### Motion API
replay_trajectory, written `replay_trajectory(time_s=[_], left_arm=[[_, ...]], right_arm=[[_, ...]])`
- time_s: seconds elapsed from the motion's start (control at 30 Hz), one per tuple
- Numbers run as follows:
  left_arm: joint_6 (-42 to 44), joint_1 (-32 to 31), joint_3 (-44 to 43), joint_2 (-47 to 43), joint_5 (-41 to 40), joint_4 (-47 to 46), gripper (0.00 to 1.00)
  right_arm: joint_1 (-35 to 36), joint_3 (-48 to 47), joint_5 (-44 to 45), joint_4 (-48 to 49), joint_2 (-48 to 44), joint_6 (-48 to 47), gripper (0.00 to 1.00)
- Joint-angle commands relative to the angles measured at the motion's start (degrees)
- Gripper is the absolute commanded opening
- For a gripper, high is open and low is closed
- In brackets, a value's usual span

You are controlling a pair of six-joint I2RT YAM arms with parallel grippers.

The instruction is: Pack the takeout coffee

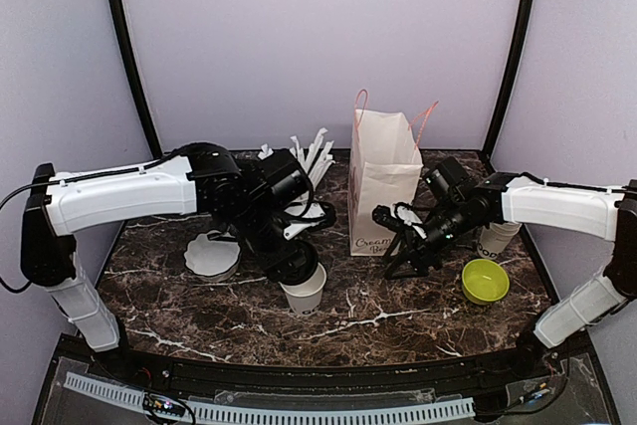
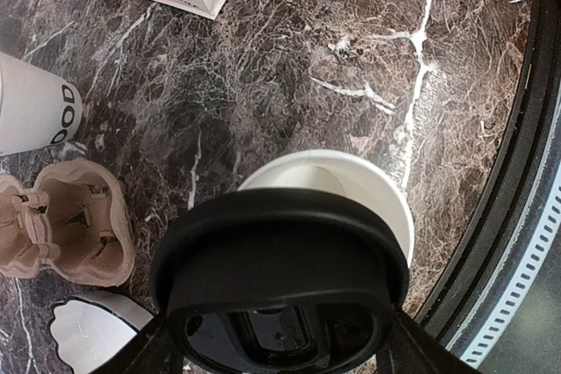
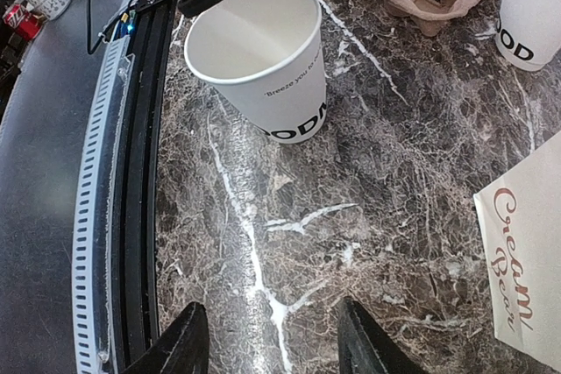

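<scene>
While our left tool [image 2: 280, 343] is clamping a black lid [image 2: 280, 269] between its fingers, we are holding that lid just over one edge of a white paper cup [image 2: 355, 183] with black lettering. The cup is standing upright and open on the marbled tabletop [image 2: 289, 67], close to the near edge. We cannot tell whether lid and rim are touching. A second white lettered cup [image 2: 35, 111] is standing farther back, just beside a brown pulp cup carrier [image 2: 74, 221], and its top is lying partly outside the wrist views. Our right tool [image 3: 276, 339] is hovering with its fingers [image 3: 186, 343] half open and nothing between them, low over bare tabletop near the front of the paper bag [image 3: 526, 260]. The bag is standing upright at the middle of the tabletop. A green bowl [image 1: 485, 281] is sitting to its right near the right arm, and wrapped straws [image 1: 317, 151] are sticking up behind the left arm.
</scene>
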State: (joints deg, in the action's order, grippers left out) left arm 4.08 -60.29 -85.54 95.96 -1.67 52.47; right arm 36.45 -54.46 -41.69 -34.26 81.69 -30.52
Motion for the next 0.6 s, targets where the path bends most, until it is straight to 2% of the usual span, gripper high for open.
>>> replay_trajectory(time_s=[0.0,0.2,0.57], left_arm=[[1.3,-0.3,-2.8,1.6,0.9,3.1,0.71],[0.8,-0.3,-4.9,3.7,0.9,5.9,0.72],[1.0,-0.3,-5.9,5.3,4.0,5.6,0.72]], right_arm=[[0.6,0.4,0.1,0.3,0.1,-0.9,0.5],[0.7,0.3,0.2,-0.1,0.1,-1.2,0.5],[0.9,0.2,0.6,-0.6,0.6,-1.7,0.5]])
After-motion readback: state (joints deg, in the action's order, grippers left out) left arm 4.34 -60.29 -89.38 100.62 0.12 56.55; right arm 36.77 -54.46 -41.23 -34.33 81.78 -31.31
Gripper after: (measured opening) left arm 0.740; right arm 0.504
